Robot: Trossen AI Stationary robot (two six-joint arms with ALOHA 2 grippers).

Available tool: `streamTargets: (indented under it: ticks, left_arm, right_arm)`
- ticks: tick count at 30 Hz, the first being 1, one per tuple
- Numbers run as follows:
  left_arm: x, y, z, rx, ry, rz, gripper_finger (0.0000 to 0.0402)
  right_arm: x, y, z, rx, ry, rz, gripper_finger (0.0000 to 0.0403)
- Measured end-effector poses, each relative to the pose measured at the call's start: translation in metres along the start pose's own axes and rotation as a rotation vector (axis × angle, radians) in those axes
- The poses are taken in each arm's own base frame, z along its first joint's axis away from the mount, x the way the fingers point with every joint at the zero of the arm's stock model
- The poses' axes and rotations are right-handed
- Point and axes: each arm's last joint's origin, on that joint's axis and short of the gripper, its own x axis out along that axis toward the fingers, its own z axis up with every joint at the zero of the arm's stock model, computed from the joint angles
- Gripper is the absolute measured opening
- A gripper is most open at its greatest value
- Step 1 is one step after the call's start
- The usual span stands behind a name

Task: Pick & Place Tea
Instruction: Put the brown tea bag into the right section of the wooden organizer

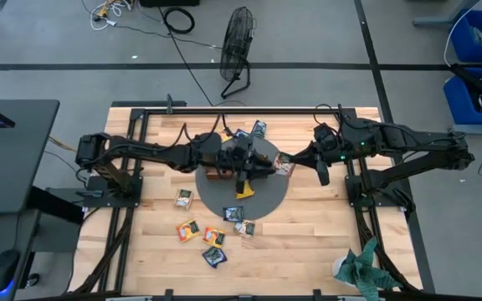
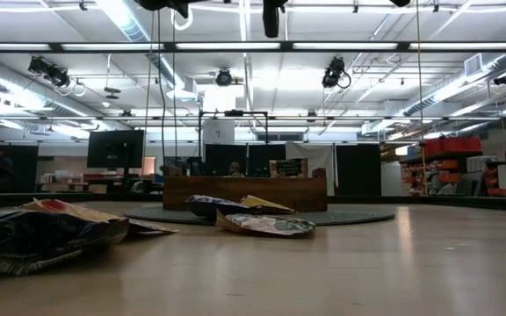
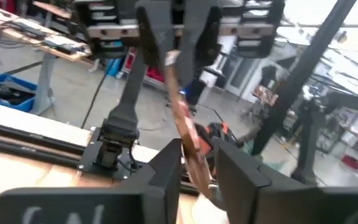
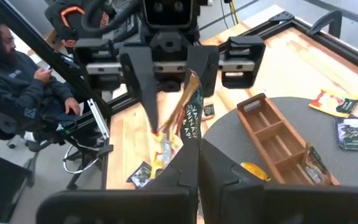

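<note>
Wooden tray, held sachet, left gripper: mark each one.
wooden tray point(image 4: 272, 134): right wrist view, a middle compartment.
held sachet point(image 4: 188, 115): right wrist view, its printed face.
left gripper point(image 4: 169, 81): right wrist view, between its fingertips.

Tray on round mat mid-table, sachets scattered around it.
Wooden tray point(image 1: 224, 173) sits on the mat point(image 1: 262, 201), under both grippers meeting above it. Sachets: a cluster point(image 1: 251, 131) behind the mat, one point(image 1: 183, 198) left of it, several point(image 1: 203, 238) in front, two point(image 1: 238, 214) on the mat's front edge.

Left gripper point(image 3: 199, 171) and right gripper point(image 3: 178, 37) both around tea sachet point(image 3: 185, 127)
</note>
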Motion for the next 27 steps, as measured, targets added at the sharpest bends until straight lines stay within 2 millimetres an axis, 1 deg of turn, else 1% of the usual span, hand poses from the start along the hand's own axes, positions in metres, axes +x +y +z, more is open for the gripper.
streamTargets:
  ticks: [5,9,14,20,23,27]
  left_arm:
    - [-0.014,0.005,0.01,0.0,0.102,0.008,0.0132]
    - [-0.028,0.003,0.023,0.041,0.133,0.037,0.013]
    - [-0.042,-0.001,0.039,0.1,0.116,0.065,0.011]
    - [-0.058,-0.008,0.052,0.143,0.122,0.095,0.0088]
    - [-0.066,-0.012,0.058,0.151,0.12,0.099,0.0081]
    - [-0.08,-0.02,0.072,0.176,0.082,0.091,0.0078]
  right_arm:
    - [0.0,-0.001,0.0,-0.047,-0.015,-0.033,0.0001]
    - [0.007,-0.002,-0.001,-0.112,-0.002,-0.067,0.0001]
    - [0.026,-0.003,-0.003,-0.19,0.045,-0.087,0.0]
    - [0.053,-0.006,-0.006,-0.298,0.095,-0.123,0.0]
    - [0.067,-0.009,-0.008,-0.35,0.119,-0.138,0.0]
    - [0.086,-0.016,-0.012,-0.406,0.169,-0.162,0.0]
